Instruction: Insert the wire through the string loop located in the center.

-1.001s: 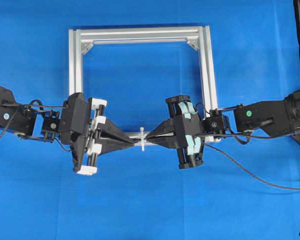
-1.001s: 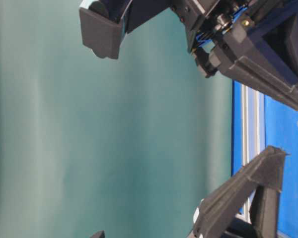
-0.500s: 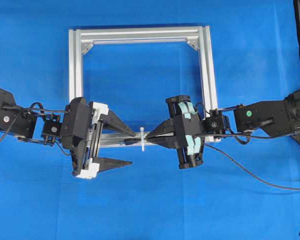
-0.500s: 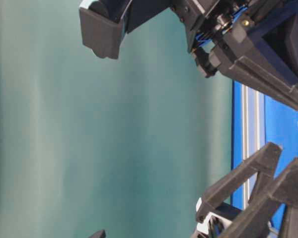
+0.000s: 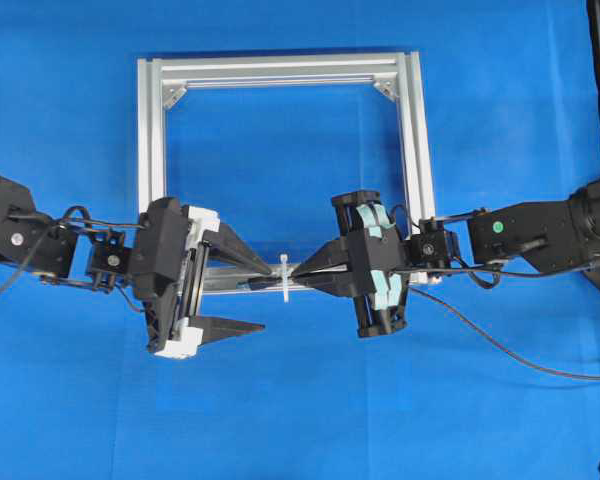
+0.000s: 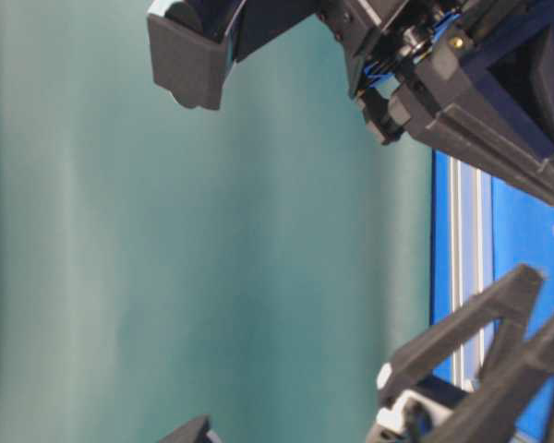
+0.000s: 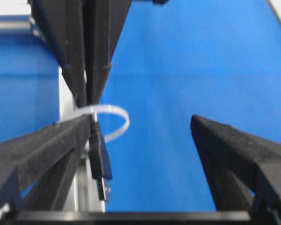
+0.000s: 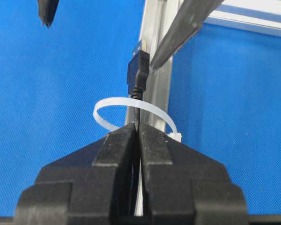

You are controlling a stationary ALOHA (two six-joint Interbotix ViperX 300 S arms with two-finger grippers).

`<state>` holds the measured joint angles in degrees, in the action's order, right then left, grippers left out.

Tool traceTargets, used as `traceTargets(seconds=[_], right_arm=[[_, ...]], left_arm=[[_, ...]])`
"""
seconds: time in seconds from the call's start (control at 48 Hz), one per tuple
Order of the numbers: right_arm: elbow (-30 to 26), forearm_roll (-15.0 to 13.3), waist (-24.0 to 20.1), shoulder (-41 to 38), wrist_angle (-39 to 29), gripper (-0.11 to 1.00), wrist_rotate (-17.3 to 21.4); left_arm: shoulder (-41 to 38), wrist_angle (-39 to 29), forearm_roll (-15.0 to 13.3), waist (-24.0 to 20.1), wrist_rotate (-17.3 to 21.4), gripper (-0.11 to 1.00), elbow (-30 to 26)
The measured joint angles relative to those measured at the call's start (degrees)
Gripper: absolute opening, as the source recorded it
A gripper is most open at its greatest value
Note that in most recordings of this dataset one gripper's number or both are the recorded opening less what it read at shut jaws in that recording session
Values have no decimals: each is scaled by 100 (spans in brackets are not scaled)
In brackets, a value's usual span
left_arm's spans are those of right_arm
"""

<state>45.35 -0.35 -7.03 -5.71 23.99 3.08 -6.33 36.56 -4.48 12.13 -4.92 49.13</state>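
The string loop (image 5: 284, 277) is a small white tie standing across the near bar of the silver frame (image 5: 280, 70). My right gripper (image 5: 296, 275) is shut on the wire just right of the loop. In the right wrist view the wire (image 8: 137, 91) runs from the right gripper (image 8: 136, 130) through the loop (image 8: 113, 104). Its plug tip (image 8: 138, 70) is out on the far side. My left gripper (image 5: 269, 297) is open. In the left wrist view the plug (image 7: 100, 164) hangs beside its left finger (image 7: 51, 145), past the loop (image 7: 118, 117).
A thin black cable (image 5: 500, 345) trails from the right gripper off to the right edge. The frame's side bars (image 5: 416, 150) stand behind both arms. In the table-level view the right gripper's body (image 6: 480, 101) is at the top and a left finger (image 6: 471, 323) is below.
The left gripper was shut at the loop one second ago and has opened wide. Its body has since shifted slightly right. The right gripper has not moved.
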Motion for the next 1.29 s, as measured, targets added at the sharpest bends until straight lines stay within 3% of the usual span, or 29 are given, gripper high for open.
traceTargets(seconds=[0.271, 1.292], right_arm=[[0, 0, -18, 0, 0, -3, 0], [0, -9, -9, 9, 9, -3, -9]], left_arm=[[-290, -615, 0, 0, 0, 92, -308], [-299, -650, -9, 0, 0, 92, -325]])
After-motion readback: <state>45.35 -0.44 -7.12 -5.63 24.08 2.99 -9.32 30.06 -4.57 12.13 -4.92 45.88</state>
